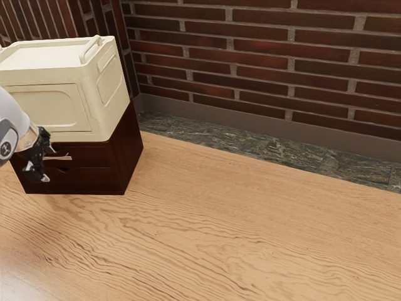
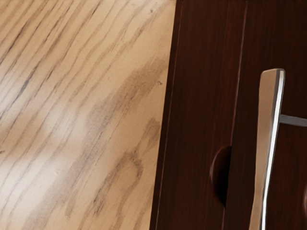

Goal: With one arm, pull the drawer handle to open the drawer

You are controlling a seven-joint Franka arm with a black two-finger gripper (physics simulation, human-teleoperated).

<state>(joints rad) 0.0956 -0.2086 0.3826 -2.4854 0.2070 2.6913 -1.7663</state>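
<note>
In the exterior view my gripper (image 1: pixel 46 164) is at the front of the dark brown drawer cabinet (image 1: pixel 127 150), its fingers spread apart, one higher and one lower. The metal drawer handle (image 1: pixel 61 158) lies at a height between them; whether either finger touches it, I cannot tell. The upper drawer's front looks flush with the cabinet. In the wrist view the handle (image 2: pixel 267 139) is a long bar standing off the dark drawer front (image 2: pixel 292 57) on a thin post.
A cream box (image 1: pixel 47 103) rests on top of the cabinet. The wooden table (image 1: pixel 238 232) extends to the exterior view's right, with a brick wall (image 1: pixel 269 56) behind it. A rounded finger notch (image 2: pixel 221 176) shows below the handle's drawer.
</note>
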